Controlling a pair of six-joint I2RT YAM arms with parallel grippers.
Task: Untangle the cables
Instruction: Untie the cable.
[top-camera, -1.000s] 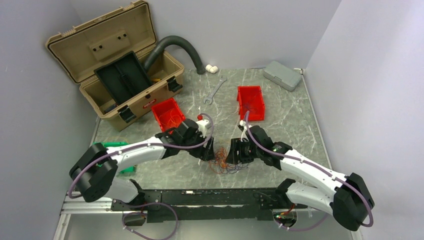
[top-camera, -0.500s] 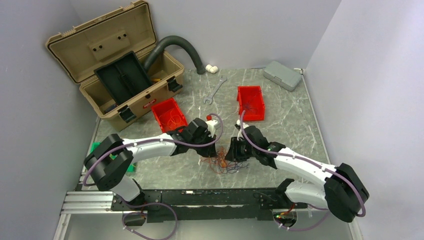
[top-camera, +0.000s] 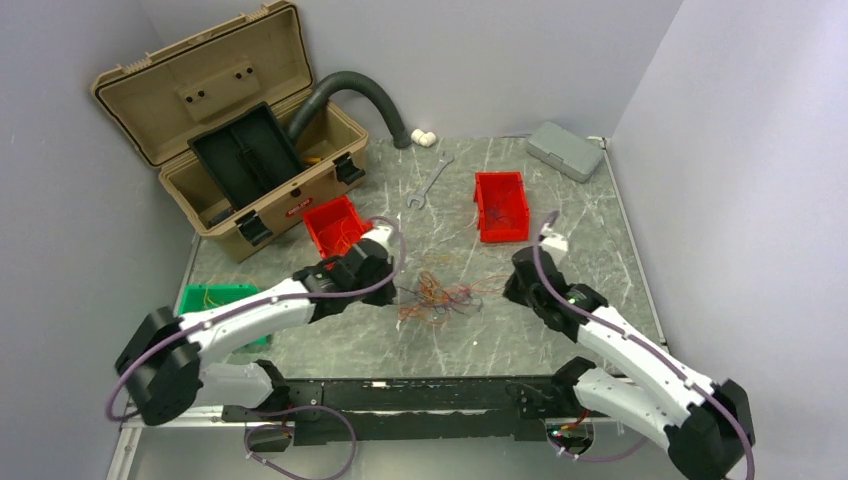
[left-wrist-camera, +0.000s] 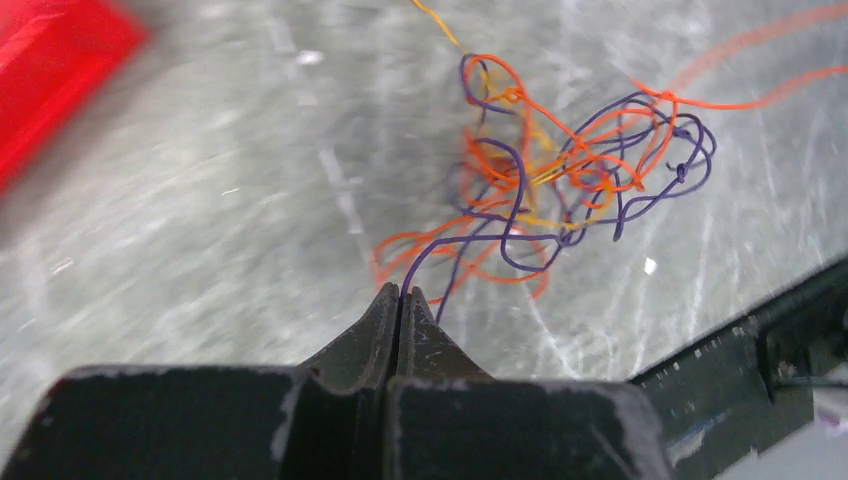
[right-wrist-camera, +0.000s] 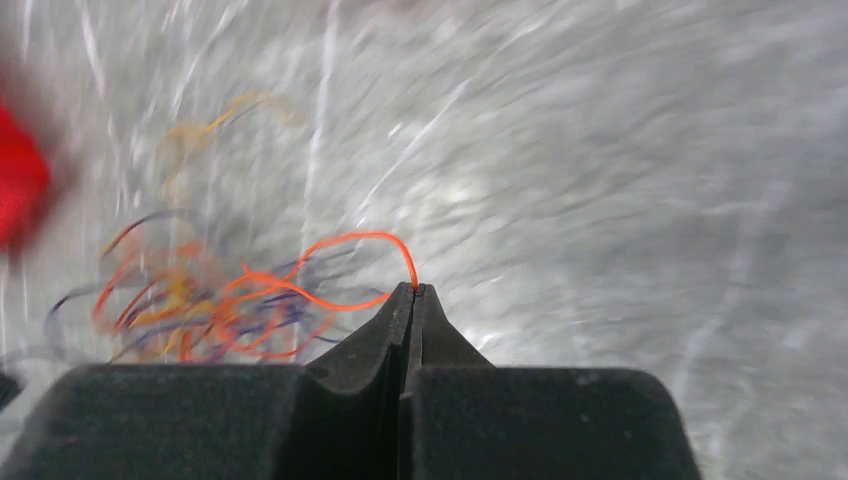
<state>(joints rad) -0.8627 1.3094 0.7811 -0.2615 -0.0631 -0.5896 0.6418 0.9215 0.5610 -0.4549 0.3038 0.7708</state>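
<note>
The cables (top-camera: 440, 298) are a loose tangle of thin orange, yellow and purple wires on the marble table, between the two arms. In the left wrist view the tangle (left-wrist-camera: 560, 180) lies ahead of my left gripper (left-wrist-camera: 402, 293), whose jaws are shut on a purple strand leading into it. From above, the left gripper (top-camera: 393, 292) sits just left of the tangle. My right gripper (right-wrist-camera: 412, 290) is shut on an orange strand that loops back to the blurred tangle (right-wrist-camera: 200, 300). From above, the right gripper (top-camera: 508, 289) is to the right of the tangle.
Two red bins stand behind the tangle, one (top-camera: 336, 226) at the left holding wires and one (top-camera: 501, 205) at the right. An open tan toolbox (top-camera: 240, 140), a grey hose (top-camera: 365, 95), a wrench (top-camera: 430, 181), a grey case (top-camera: 565, 150) and a green bin (top-camera: 215, 300) surround the work area.
Both grippers have shut on strands and drawn apart, the left one leftward and the right one rightward. The tangle has spread out wider between them.
</note>
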